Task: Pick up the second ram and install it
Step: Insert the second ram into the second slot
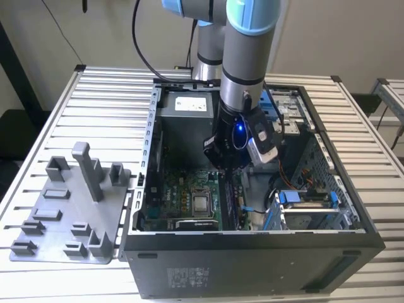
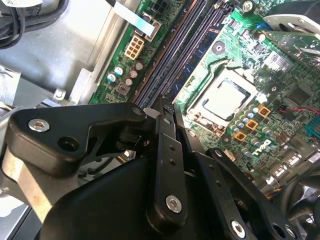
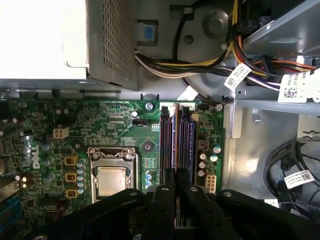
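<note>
Gripper [image 3: 176, 176] clamped on the second ram [image 3: 176, 145], stick standing edgewise over the motherboard's long slots [image 3: 186, 142]. Hemmed between CPU socket [image 3: 111, 176] and case wall; cable bundle [image 3: 170, 67] near. Grey tray [image 1: 66, 208] well apart outside.

A ribbed, pale metal worktop [image 1: 107, 95] carries two things in the exterior view — an open black computer case [image 1: 252, 265] lying on its side, and just beside it, toward the exterior view's left, a grey plastic tray [image 1: 57, 221] with upright posts
</note>
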`<state>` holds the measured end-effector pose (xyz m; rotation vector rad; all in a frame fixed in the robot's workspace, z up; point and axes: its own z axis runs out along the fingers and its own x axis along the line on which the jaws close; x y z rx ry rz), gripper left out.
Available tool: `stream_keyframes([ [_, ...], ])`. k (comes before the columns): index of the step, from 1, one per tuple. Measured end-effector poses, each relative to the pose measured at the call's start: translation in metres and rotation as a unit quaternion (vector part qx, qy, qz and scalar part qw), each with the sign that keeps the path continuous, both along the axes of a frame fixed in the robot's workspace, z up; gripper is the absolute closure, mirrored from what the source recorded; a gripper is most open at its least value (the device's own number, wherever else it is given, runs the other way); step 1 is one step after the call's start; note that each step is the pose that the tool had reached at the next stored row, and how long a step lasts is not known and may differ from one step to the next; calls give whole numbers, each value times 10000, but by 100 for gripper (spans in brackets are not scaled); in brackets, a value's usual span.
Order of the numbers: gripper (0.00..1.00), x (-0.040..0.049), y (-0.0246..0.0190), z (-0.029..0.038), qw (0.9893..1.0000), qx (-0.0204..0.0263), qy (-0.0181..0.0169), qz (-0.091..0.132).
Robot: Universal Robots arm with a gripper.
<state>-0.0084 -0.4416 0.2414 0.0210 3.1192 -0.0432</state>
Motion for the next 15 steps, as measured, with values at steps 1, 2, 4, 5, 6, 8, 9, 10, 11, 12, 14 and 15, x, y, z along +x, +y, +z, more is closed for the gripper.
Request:
stream_keyframes([
  [1, 86, 0, 0, -5, 10000, 2, -1, 0],
  [2, 86, 0, 1, -10, 10000, 3, -1, 0],
  [4, 86, 0, 0, -19, 10000, 1, 0, 0],
  [5, 86, -1, 0, -25, 10000, 1, 0, 0],
  [6, 86, -2, 0, -32, 10000, 0, 0, 0],
  [8, 86, -3, 0, -46, 10000, 1, 0, 0],
  [9, 86, -3, 0, -52, 10000, 1, 0, 0],
  [10, 86, -4, 0, -57, 10000, 0, 0, 0],
  [11, 86, -4, 0, -63, 10000, 0, 0, 0],
  [12, 86, -4, 0, -67, 10000, 0, 0, 0],
  [14, 86, -4, 0, -79, 10000, 0, 0, 0],
  [15, 86, -4, 0, -84, 10000, 0, 0, 0],
])
